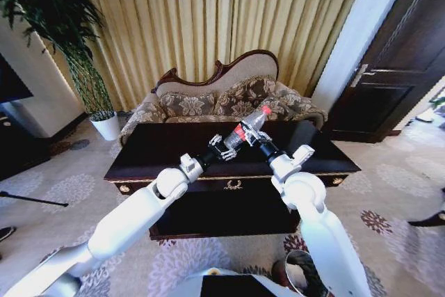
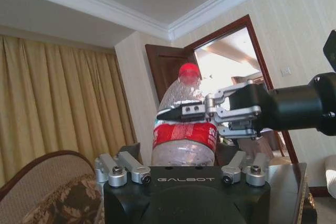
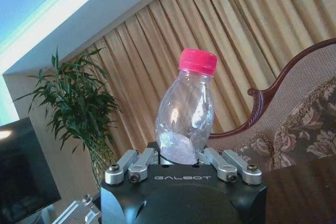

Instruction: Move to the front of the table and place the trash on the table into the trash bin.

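Holding a clear plastic bottle (image 1: 249, 128) with a red cap tilted in the air above the dark glossy table (image 1: 153, 154), the right gripper (image 1: 259, 138) is clamped around its middle. The left gripper (image 1: 224, 149) sits just beside the bottle's base, fingers spread wide.

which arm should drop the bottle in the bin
Right. Its end effector is shut on the bottle, and the bin sits low on the robot's right, beside that arm. The left end effector is just next to the bottle's base.
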Available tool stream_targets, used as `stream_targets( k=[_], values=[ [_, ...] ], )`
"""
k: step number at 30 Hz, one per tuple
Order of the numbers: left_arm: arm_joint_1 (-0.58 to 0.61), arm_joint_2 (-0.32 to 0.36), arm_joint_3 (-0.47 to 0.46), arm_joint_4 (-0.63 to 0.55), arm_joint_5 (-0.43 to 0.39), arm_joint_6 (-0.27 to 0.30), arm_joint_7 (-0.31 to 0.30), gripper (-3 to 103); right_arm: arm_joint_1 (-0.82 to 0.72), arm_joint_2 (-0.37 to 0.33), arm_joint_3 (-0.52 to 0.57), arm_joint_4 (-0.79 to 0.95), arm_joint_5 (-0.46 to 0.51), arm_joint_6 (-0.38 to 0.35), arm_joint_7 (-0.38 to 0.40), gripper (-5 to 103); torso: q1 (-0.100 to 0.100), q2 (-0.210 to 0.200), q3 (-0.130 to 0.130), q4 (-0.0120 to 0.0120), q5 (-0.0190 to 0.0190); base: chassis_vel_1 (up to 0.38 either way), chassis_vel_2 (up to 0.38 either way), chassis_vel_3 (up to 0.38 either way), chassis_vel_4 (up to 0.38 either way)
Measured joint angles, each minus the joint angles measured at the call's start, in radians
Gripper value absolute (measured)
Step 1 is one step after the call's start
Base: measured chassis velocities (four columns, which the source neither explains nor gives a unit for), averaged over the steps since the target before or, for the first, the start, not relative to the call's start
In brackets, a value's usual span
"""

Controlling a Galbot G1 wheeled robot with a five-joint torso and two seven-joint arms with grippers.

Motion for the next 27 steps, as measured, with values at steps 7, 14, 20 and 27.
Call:
stream_targets(
  k=[7, 14, 20, 27],
  values=[
    [0.018, 0.008, -0.003, -0.028, -0.025, 0.028, -0.023, 99, -0.009, -0.002, 0.005, 0.005, -0.002, 0.000, 0.000, 27, 0.000, 0.000, 0.000, 0.0000, -0.0002, 0.000, 0.000, 0.000, 0.000],
    [0.076, 0.042, -0.025, -0.101, -0.057, 0.077, -0.071, 100, -0.017, -0.004, 0.018, 0.007, -0.005, 0.001, -0.001, 27, 0.000, 0.000, 0.000, -0.0001, -0.0002, 0.000, 0.000, 0.000, 0.000],
    [0.184, 0.094, -0.129, -0.170, -0.056, 0.116, -0.106, 100, -0.048, -0.017, 0.057, 0.012, -0.022, 0.015, -0.002, 27, 0.000, 0.000, 0.000, -0.0001, -0.0001, 0.000, 0.000, 0.000, 0.000],
    [0.384, 0.115, -0.347, -0.258, -0.006, 0.138, -0.196, 100, -0.049, -0.035, 0.092, 0.004, -0.114, 0.044, -0.002, 27, 0.000, 0.000, 0.000, 0.0004, -0.0004, 0.000, 0.000, 0.000, 0.000]
  ],
)
